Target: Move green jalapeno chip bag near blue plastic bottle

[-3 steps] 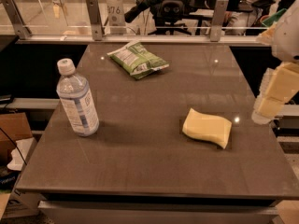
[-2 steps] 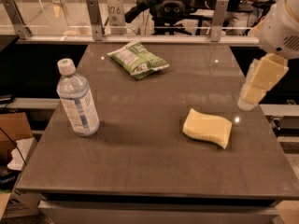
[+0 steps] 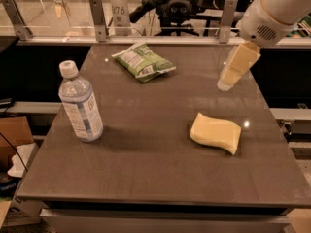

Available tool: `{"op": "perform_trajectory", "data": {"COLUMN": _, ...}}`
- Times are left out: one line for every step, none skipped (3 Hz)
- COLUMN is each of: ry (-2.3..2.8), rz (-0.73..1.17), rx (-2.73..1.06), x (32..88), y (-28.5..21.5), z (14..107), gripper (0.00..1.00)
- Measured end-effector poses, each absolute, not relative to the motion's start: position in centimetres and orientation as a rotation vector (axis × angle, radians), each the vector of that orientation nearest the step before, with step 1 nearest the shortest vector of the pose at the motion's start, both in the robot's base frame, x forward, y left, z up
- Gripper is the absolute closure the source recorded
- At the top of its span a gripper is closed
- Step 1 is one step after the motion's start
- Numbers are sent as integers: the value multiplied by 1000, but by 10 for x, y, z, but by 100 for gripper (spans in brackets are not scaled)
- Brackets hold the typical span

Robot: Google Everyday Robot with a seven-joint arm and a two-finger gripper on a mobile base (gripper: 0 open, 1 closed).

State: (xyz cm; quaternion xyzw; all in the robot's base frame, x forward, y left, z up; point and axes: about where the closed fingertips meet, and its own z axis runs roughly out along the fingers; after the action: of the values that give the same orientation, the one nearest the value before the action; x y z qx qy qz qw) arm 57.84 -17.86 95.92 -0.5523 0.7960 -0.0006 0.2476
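jaws — over table point(image 3: 146, 178) right-rear | chip bag point(image 3: 143, 61) rear | bottle point(image 3: 81, 103) left — upright

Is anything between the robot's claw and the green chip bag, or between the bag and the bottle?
Nothing visible. Bare tabletop separates the gripper, hovering at right, from the green jalapeno chip bag, and the bag from the blue plastic bottle. The yellow sponge lies outside both paths.

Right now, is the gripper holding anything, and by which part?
Nothing. The gripper hangs above the table; the green jalapeno chip bag lies flat on it, well apart.
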Motion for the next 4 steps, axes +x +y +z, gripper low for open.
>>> {"op": "perform_trajectory", "data": {"ry": 2167, "rz": 39, "rx": -1443, "x": 618, "y": -161, "z": 948, "gripper": 0}}
{"op": "perform_trajectory", "data": {"ry": 2165, "rz": 78, "rx": -1390, "x": 654, "y": -141, "z": 933, "gripper": 0}}
{"op": "perform_trajectory", "data": {"ry": 2163, "rz": 119, "rx": -1358, "x": 680, "y": -117, "z": 914, "gripper": 0}}
{"op": "perform_trajectory", "data": {"ry": 2143, "rz": 156, "rx": -1366, "x": 698, "y": -88, "z": 900, "gripper": 0}}
